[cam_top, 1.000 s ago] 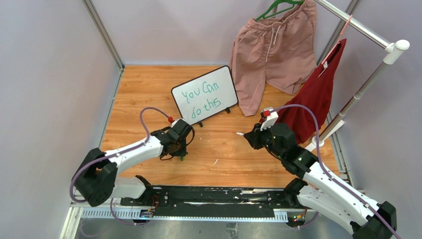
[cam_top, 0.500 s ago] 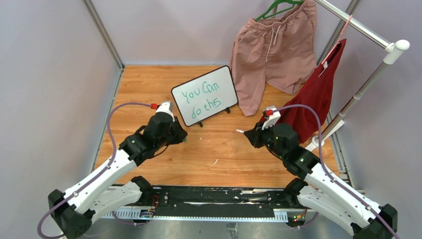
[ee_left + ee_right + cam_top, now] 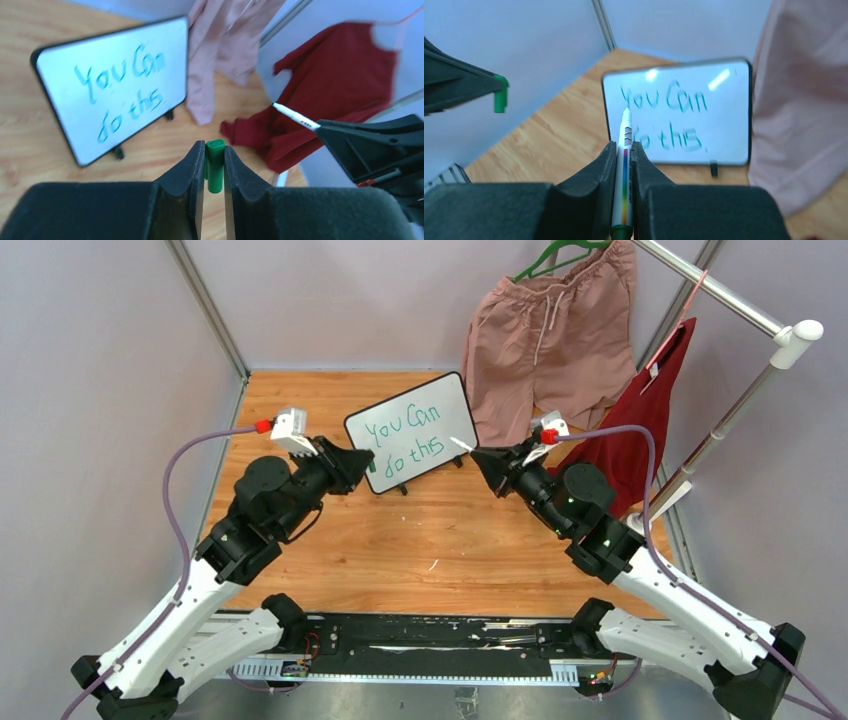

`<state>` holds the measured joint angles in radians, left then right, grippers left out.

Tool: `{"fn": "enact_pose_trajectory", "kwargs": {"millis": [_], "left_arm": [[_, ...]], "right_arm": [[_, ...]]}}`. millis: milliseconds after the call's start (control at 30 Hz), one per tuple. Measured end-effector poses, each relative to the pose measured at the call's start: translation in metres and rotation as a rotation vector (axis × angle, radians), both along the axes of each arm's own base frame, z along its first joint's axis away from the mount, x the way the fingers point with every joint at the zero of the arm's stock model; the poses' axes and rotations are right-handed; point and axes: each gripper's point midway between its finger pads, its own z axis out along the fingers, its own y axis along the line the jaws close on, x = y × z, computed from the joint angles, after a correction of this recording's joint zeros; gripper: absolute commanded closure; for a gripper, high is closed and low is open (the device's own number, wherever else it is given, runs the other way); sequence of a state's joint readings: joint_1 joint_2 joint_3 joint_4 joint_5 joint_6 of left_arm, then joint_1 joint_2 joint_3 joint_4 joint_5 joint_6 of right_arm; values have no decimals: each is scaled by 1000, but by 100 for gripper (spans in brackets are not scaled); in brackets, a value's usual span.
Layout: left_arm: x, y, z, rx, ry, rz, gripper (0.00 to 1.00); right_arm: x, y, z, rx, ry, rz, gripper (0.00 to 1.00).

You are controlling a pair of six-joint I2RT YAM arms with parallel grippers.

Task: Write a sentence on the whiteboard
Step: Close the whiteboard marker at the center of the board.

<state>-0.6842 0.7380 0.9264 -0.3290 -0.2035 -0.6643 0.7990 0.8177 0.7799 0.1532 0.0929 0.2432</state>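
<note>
The whiteboard (image 3: 452, 408) stands tilted at the back middle of the wooden table, with the green sentence (image 3: 402, 427) "You Can do this" on it in two lines. My left gripper (image 3: 367, 462) hovers at the board's lower left corner, shut on a small green marker cap (image 3: 215, 167). Level with the board's right edge, my right gripper (image 3: 482, 456) is shut on a white marker (image 3: 625, 150) with a rainbow stripe. The marker's bare tip (image 3: 460, 444) points at the board without touching it. The two grippers face each other across the board's front.
Pink shorts (image 3: 545, 340) on a green hanger and a red garment (image 3: 635, 430) hang from a metal rack (image 3: 720, 430) at the back right, close behind my right arm. Grey enclosure walls stand on the left and at the back. A small white scrap (image 3: 432, 564) lies on the table.
The left arm has lifted off the table and moved back toward the board's left corner. My right gripper has risen and moved back toward the board's right side, marker still held.
</note>
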Motion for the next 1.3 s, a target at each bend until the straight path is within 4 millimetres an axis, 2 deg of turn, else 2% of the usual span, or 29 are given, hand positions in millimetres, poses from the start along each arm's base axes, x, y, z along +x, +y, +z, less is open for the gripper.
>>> {"fn": "enact_pose_trajectory", "kwargs": {"millis": [133, 200, 333, 467, 667, 800, 933, 1067, 1300], "left_arm": [[-2, 0, 58, -118, -143, -10, 100], [-6, 0, 81, -170, -201, -21, 100], [-16, 3, 120, -285, -301, -42, 100], [-28, 10, 144, -390, -364, -53, 100], [-45, 20, 160, -541, -407, -71, 100], [-50, 24, 160, -624, -397, -80, 100], [-54, 29, 158, -694, -378, -79, 100], [-58, 32, 159, -742, -367, -83, 100], [-67, 40, 166, -787, -389, -91, 100]], "right_arm": [[-12, 16, 63, 88, -188, 35, 100], [-22, 25, 83, 117, -265, 62, 100], [-45, 35, 104, 165, -402, 101, 100], [-72, 43, 116, 203, -515, 145, 100], [-109, 59, 137, 250, -670, 183, 100], [-139, 80, 138, 222, -799, 190, 100], [-159, 106, 129, 157, -921, 169, 100], [-162, 117, 120, 97, -974, 146, 100], [-149, 107, 125, 139, -908, 114, 100]]}}
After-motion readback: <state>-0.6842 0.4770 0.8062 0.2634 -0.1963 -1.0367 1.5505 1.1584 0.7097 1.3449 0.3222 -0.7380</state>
